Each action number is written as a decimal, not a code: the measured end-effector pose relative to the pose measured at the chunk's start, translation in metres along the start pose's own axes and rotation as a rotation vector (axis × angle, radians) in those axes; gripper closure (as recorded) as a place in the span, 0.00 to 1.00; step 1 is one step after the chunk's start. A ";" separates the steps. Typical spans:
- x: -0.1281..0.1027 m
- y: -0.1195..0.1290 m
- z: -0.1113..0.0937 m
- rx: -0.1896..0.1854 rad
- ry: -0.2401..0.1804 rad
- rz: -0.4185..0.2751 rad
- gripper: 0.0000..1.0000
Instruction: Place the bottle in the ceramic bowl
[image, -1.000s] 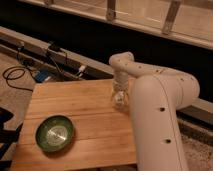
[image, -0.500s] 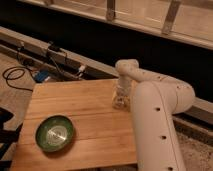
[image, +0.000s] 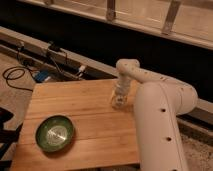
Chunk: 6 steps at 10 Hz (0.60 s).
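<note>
The green-glazed ceramic bowl (image: 54, 133) with a shiny paler centre sits on the wooden table (image: 85, 117) near its front left corner. The gripper (image: 119, 98) hangs from the white arm (image: 160, 115) over the table's right far part, pointing down. A small whitish translucent bottle (image: 119, 101) stands right at the gripper's tip, near the table's right edge. The gripper is well to the right of and behind the bowl.
Black cables (image: 20, 75) and a blue object (image: 41, 76) lie on the floor behind the table at left. A raised ledge (image: 60, 50) and a dark wall run along the back. The arm's thick white body fills the right foreground.
The arm has shifted a little to the right and lowered toward the table's right far part. The bowl has not moved.
</note>
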<state>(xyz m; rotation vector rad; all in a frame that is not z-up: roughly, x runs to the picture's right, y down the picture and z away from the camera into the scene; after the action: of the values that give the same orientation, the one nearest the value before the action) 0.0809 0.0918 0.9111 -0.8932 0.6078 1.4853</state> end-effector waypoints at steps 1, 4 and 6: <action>0.002 0.006 -0.001 -0.002 -0.001 -0.020 0.70; 0.005 0.018 0.005 0.002 0.012 -0.055 0.98; 0.005 0.019 0.007 0.006 0.015 -0.062 1.00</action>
<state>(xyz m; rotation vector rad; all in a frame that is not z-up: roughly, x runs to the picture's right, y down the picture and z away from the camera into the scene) 0.0608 0.0979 0.9080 -0.9118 0.5900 1.4217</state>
